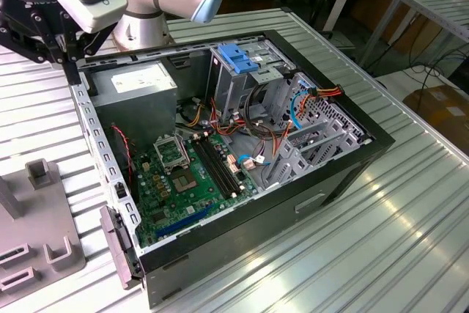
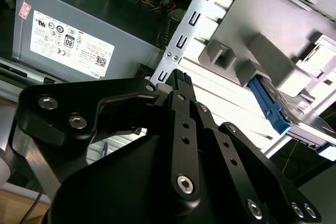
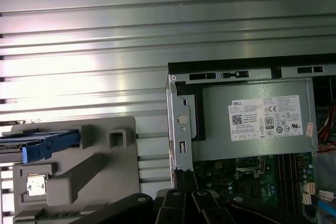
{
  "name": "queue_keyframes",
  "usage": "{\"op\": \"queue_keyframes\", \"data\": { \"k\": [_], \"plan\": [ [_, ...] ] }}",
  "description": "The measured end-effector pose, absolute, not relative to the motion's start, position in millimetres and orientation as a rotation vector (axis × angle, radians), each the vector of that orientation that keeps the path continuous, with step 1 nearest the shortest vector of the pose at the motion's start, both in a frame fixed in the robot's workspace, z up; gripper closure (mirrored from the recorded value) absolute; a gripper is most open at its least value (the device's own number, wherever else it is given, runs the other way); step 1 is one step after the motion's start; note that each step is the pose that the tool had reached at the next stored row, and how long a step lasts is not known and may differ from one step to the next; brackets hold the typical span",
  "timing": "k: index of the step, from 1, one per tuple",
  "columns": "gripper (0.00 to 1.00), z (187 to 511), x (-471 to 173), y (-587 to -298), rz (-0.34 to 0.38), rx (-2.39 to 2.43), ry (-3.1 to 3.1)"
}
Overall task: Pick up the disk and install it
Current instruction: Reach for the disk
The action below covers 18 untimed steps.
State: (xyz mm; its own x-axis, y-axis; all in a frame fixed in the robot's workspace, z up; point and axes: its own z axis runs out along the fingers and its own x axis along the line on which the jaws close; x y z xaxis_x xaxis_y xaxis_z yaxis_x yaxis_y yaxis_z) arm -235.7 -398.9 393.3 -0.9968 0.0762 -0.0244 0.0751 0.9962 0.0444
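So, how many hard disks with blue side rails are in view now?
1. The disk rests on the grey holder beside the computer case, as both wrist views show. Others may be hidden inside the drive cage.

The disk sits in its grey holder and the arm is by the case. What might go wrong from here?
1. The gripper hangs close to the case wall and power supply; a swing toward the disk may clip that metal edge.
2. The disk lies between raised posts of the grey holder, so a slightly off grasp might catch one.
3. Loose cables lie beside the drive cage and may snag at installation.
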Motion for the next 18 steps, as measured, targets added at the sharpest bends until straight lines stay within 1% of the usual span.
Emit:
{"op": "queue_keyframes", "data": {
  "k": [18],
  "plan": [
    [0.9,393.2,-250.7,-398.9,0.068,0.118,3.112]
  ]
}}
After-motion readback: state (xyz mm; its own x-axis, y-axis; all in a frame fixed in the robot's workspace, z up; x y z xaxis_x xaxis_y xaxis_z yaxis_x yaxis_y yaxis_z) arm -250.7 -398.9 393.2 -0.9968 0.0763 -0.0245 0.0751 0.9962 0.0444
